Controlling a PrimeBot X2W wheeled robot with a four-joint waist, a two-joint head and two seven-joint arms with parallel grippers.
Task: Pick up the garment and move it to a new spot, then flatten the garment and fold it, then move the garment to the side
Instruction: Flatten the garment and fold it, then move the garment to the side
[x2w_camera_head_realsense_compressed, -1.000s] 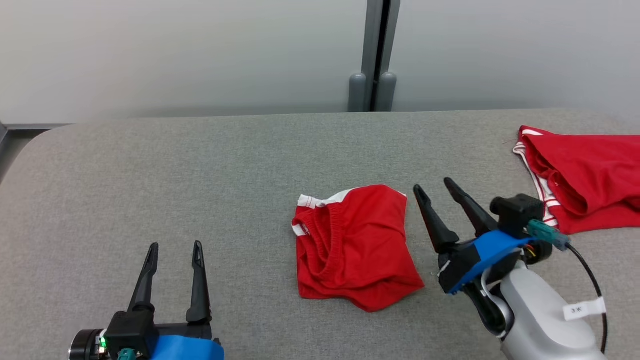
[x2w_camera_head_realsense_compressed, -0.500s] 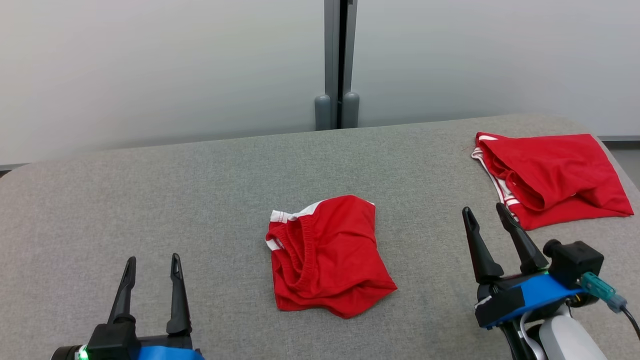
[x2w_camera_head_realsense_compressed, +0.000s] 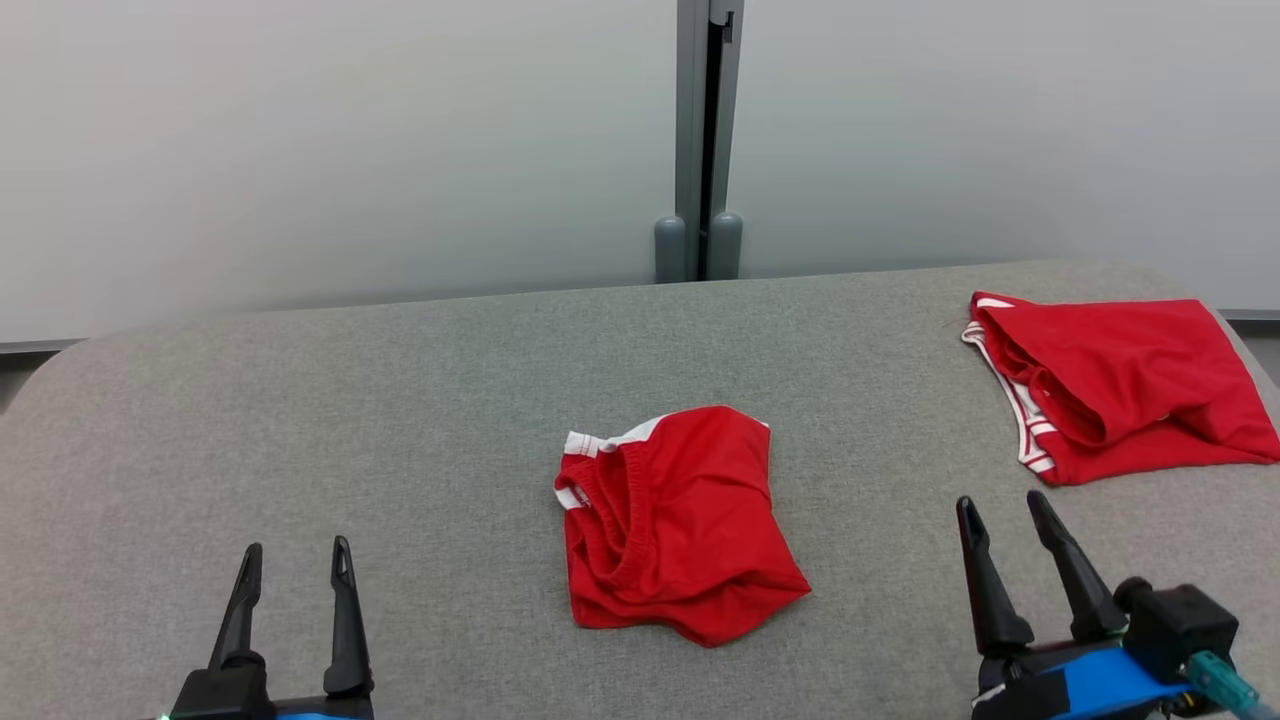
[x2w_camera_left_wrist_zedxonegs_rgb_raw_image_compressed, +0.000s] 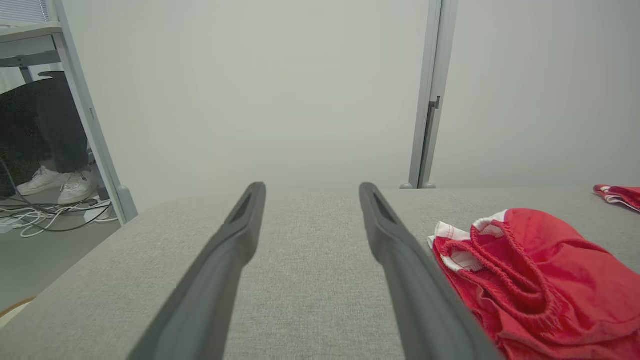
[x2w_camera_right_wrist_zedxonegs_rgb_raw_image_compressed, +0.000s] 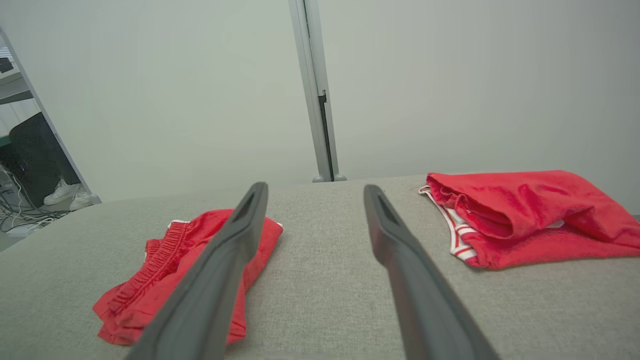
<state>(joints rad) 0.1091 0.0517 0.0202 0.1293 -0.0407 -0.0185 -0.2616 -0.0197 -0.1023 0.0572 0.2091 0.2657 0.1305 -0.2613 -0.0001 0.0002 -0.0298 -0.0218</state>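
In the head view the bottom edge cuts off the left gripper (x2w_camera_head_realsense_compressed: 297, 546) just below its fingers (x2w_camera_head_realsense_compressed: 345, 620) and the right gripper (x2w_camera_head_realsense_compressed: 1000, 499) at its blue mount. The right edge clips a corner of the far red garment (x2w_camera_head_realsense_compressed: 1120, 385). In the left wrist view that garment is a mere sliver at the right edge, while the near red garment (x2w_camera_left_wrist_zedxonegs_rgb_raw_image_compressed: 530, 280) runs off the right and bottom edges. In the right wrist view one finger covers the near garment's middle. A person (x2w_camera_left_wrist_zedxonegs_rgb_raw_image_compressed: 50, 125) at the left shows as dark legs and white shoes (x2w_camera_left_wrist_zedxonegs_rgb_raw_image_compressed: 60, 184) — a desk (x2w_camera_left_wrist_zedxonegs_rgb_raw_image_compressed: 25, 32) hides the rest — and the cables (x2w_camera_left_wrist_zedxonegs_rgb_raw_image_compressed: 45, 220) beside the shoes are too tangled to count.
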